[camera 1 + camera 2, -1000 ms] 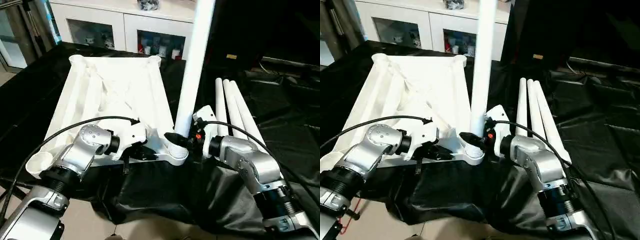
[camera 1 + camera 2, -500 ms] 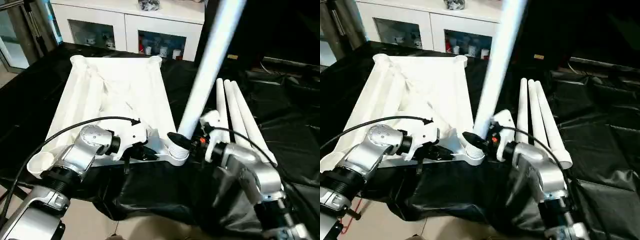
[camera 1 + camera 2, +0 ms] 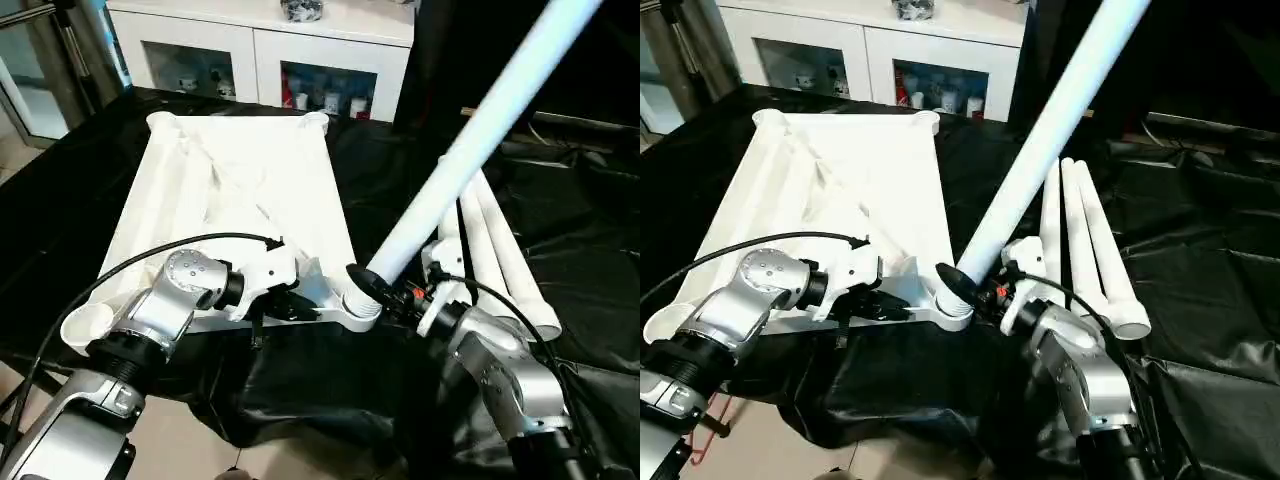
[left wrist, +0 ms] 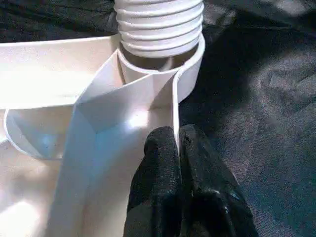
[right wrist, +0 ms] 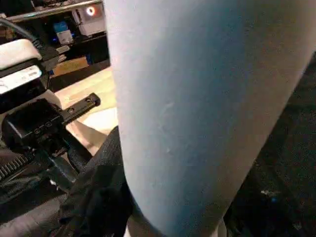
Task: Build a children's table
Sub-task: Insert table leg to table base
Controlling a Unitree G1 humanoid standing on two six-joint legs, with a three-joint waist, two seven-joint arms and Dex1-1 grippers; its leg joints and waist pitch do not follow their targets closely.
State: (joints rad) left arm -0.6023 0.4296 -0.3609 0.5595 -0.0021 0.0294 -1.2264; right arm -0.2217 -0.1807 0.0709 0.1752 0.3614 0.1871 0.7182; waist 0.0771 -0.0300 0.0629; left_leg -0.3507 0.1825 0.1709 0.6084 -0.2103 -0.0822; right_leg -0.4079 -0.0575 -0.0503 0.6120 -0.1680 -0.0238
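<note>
Tilted leg (image 3: pixel 470 150) bars the way to the spare legs (image 3: pixel 495 240) (lying beyond).

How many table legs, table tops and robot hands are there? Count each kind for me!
Table legs: 4, one held leg in the right hand, three spare legs lying on the black cloth
Table tops: 1
Robot hands: 2, left, right
Total: 7

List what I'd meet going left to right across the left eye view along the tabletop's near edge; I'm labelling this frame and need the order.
Empty corner socket → left gripper, shut on the tabletop's edge rib → corner socket with the tilted leg in it → right gripper holding that leg → three spare legs on the black cloth.
</note>
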